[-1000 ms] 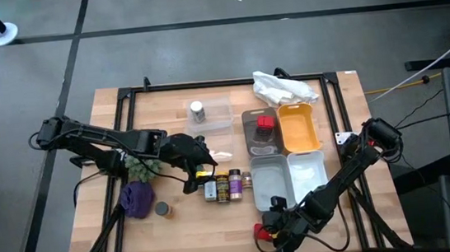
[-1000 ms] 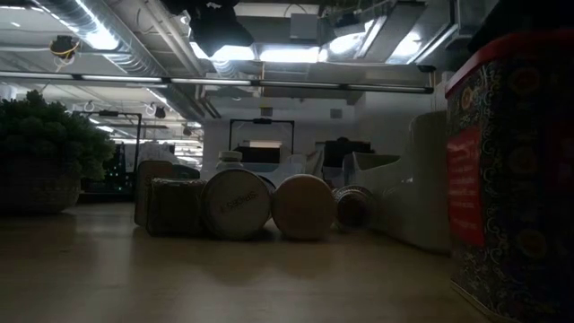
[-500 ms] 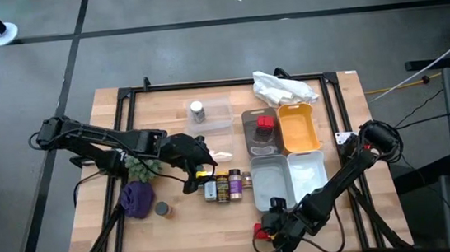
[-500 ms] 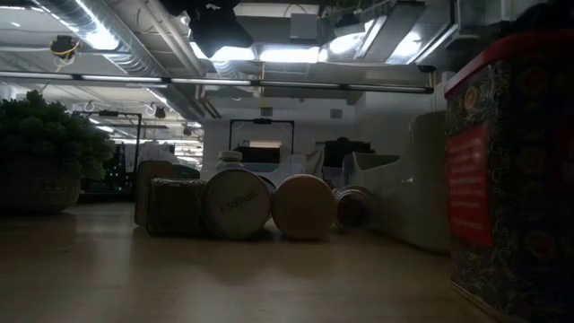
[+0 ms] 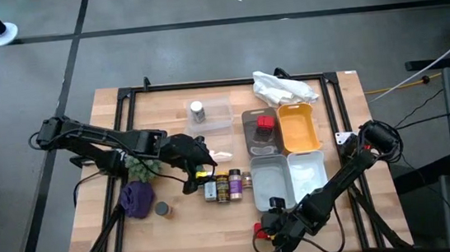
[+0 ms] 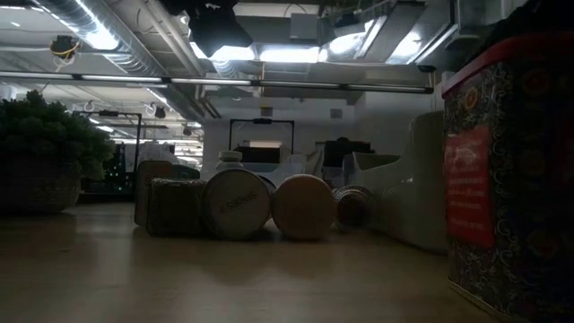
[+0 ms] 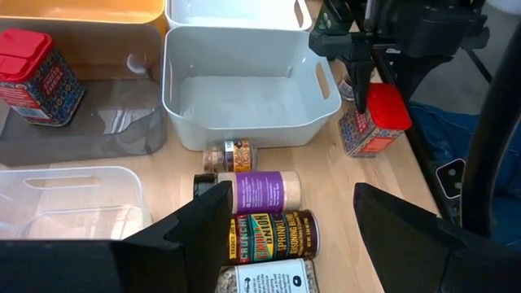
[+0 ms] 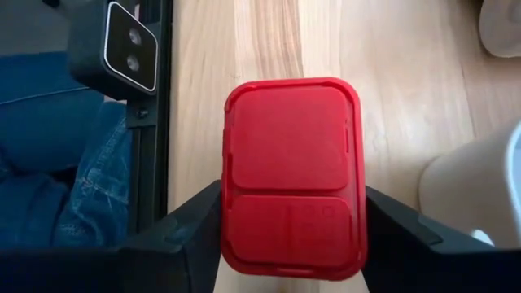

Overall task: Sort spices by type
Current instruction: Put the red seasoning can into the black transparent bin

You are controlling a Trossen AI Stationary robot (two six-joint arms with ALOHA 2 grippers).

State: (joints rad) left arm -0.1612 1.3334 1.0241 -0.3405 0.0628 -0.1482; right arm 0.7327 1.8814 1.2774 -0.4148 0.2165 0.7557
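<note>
Change since earlier frames: red tin at the front edge sits slightly further toward the picture's left in the low view; in the high view the right arm's elbow has drawn in a little; all else unchanged.
Tabletop (image 5: 177, 230): pale wood, black frame round it.
Left arm: reaches in from the left edge; left hand (image 5: 204, 171) hovers high above the table, fingers spread wide apart, gripping nothing.
Right arm: folds down along the right side to the front edge; right hand (image 5: 262, 232) has a finger pressed to each side of the red tin (image 8: 293, 175), pinching it.
White bins (image 5: 271, 175): two, side by side, right of centre; the nearer one seen bare in the left wrist view.
Yellow bin (image 5: 298, 127): behind the white pair.
Grey tray (image 5: 251, 140): left of the yellow bin, holding a second red tin (image 5: 265, 124).
Clear tray (image 5: 219, 110): toward the back, with one silver-capped jar (image 5: 197, 110) upright in it.
White bag (image 5: 283, 87): crumpled, at the back edge.
Purple cloth (image 5: 137, 199): lump at front left, a small round tin (image 5: 162, 208) just beside it.
Jars (image 5: 224, 184): lying on their sides in a close row between the cloth and the white bins; purple-labelled jar (image 7: 259, 191) and dark-labelled jar (image 7: 273, 234) touching.
Held red tin: upright on the tabletop at the front edge, just before the white bins.
</note>
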